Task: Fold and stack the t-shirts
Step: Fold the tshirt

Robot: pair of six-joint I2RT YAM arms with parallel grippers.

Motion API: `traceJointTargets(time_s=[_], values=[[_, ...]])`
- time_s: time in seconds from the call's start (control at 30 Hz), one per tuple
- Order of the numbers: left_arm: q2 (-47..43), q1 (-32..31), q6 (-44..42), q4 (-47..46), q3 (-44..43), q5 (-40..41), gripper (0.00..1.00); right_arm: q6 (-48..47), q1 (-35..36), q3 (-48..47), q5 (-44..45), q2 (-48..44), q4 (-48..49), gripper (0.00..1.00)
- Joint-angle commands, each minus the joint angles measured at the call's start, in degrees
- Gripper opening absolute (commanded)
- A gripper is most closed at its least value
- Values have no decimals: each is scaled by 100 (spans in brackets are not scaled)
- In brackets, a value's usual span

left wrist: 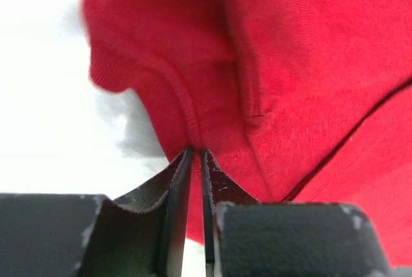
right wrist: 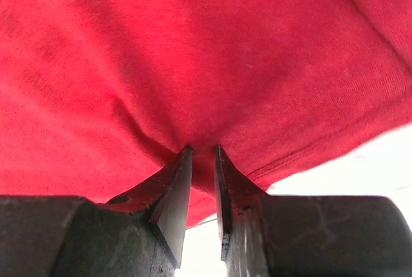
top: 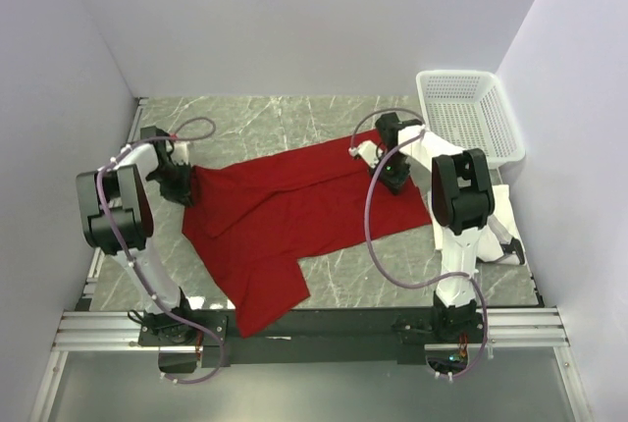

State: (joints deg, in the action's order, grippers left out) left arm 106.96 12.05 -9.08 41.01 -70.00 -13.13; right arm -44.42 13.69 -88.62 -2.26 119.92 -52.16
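The red t-shirt [top: 285,211] lies spread across the marble table, one part hanging over the near edge. My left gripper [top: 186,184] is shut on the shirt's left edge; in the left wrist view the red cloth [left wrist: 257,64] is pinched between the jaws at a seam. My right gripper [top: 392,179] is part open at the shirt's right edge; in the right wrist view the red cloth [right wrist: 193,51] bunches into the jaws. A white folded garment [top: 500,208] shows partly behind my right arm.
A white plastic mesh basket [top: 467,113] stands at the back right corner. Walls close in on both sides. The table's metal rail [top: 324,329] runs along the near edge by the arm bases.
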Motion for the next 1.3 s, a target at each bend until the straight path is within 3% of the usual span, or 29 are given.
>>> traceJointTargets(time_s=[0.0,0.13,0.27,0.43,0.47,0.57,0.7,0.83,1.1,1.27], values=[[614,236,-137,-227,-540,416,18,355,414,590,-362,-302,-206,28],[695,455,-610,257,-1383,-90,19,531,696,811,-985,-618,-679,29],[467,745,-797,565,-1964,-936,28,689,486,57,-1715,-689,-1234,30],[729,755,-692,487,-2896,-1350,40,707,-137,-2209,-1497,178,-1551,30],[826,755,-648,399,-3019,-1377,41,690,-182,-2917,-1366,390,-1586,30],[1326,685,-542,617,-3677,-1325,42,611,-270,-3870,-873,1059,-1561,30],[1828,553,-410,706,-4109,-1167,43,575,-279,-3611,-372,1209,-640,30],[1829,307,-410,531,-3829,-886,46,680,-279,-3311,-29,1261,336,30],[1855,43,-182,82,-3231,-16,48,576,-192,-3004,217,1517,592,30],[2074,16,-155,205,-3292,310,43,435,-174,-2906,692,1798,751,28]])
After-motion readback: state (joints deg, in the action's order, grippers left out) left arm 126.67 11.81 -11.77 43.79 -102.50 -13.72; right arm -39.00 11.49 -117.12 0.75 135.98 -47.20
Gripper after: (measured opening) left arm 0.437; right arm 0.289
